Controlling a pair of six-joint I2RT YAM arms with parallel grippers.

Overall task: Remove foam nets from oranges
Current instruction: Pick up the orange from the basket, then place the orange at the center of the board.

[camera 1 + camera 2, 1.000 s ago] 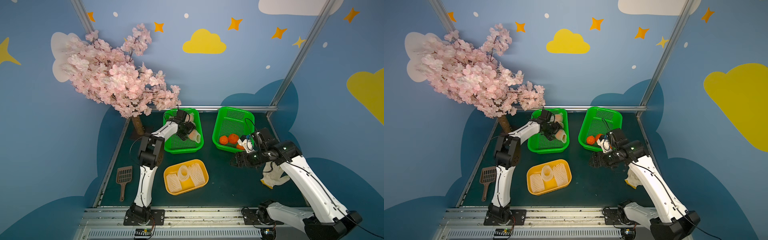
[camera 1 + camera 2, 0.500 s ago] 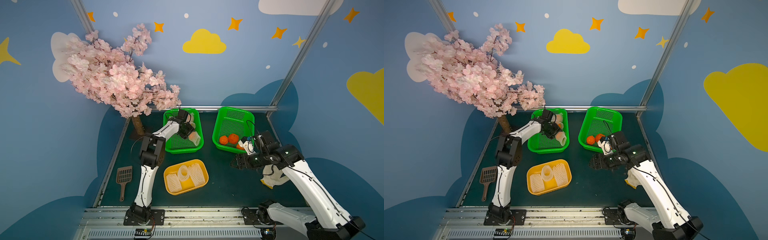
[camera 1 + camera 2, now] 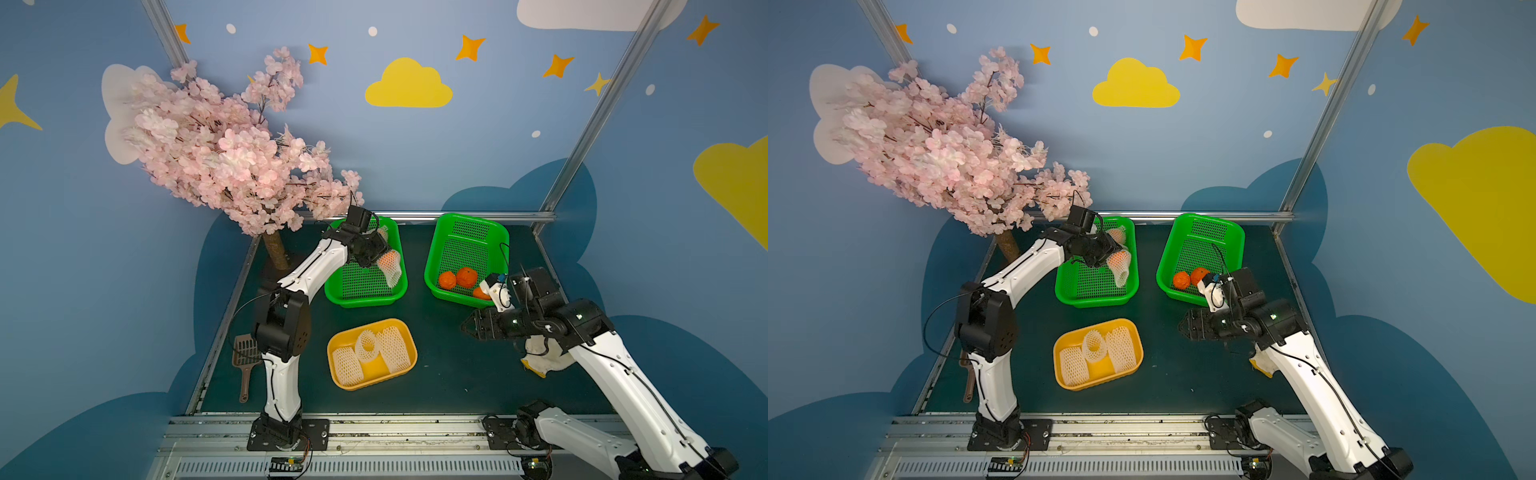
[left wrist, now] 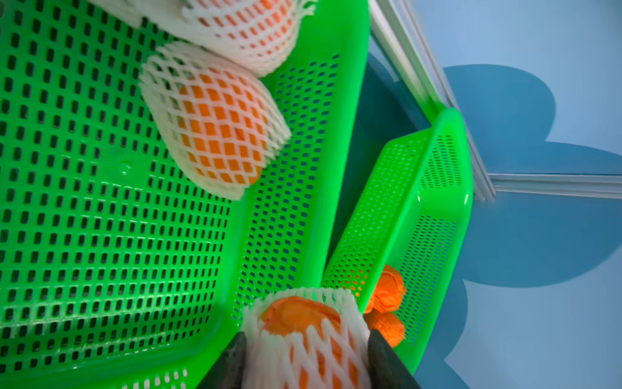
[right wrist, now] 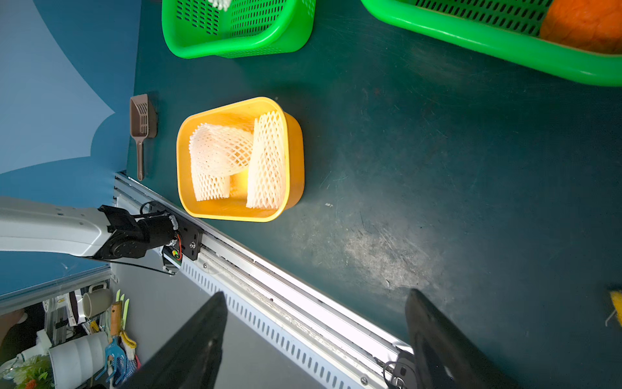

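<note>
**Top views:** left gripper (image 3: 379, 257) is above the left green basket (image 3: 361, 300), which sits at the table's (image 3: 449, 374) far edge. Its jaws are part-closed around a netted orange (image 3: 388, 261) by the basket's right wall. The foam net (image 3: 392, 277) trails loose toward the basket floor. Other netted oranges (image 3: 383, 232) sit in that basket's far right corner, mostly hidden by the arm. Right green basket (image 3: 455, 299), at the table's far right corner, has three bare oranges (image 3: 466, 277), one half hidden behind the right arm. Yellow tray (image 3: 412, 353), mid-table toward the near edge, holds three empty foam nets (image 3: 365, 347). Right gripper (image 3: 467, 329) hovers over bare table just in front of the right basket. Brown scoop (image 3: 245, 351) lies at the left edge.

**Left wrist:** jaws pinch both sides of the netted orange, with peel showing at the net's open end. Two of the other netted oranges (image 4: 218, 128) lie on the basket floor, touching. Bare oranges show beyond, in the second basket.

**Right wrist:** jaws spread wide, nothing between them. Tray, nets and scoop lie beyond.
</note>
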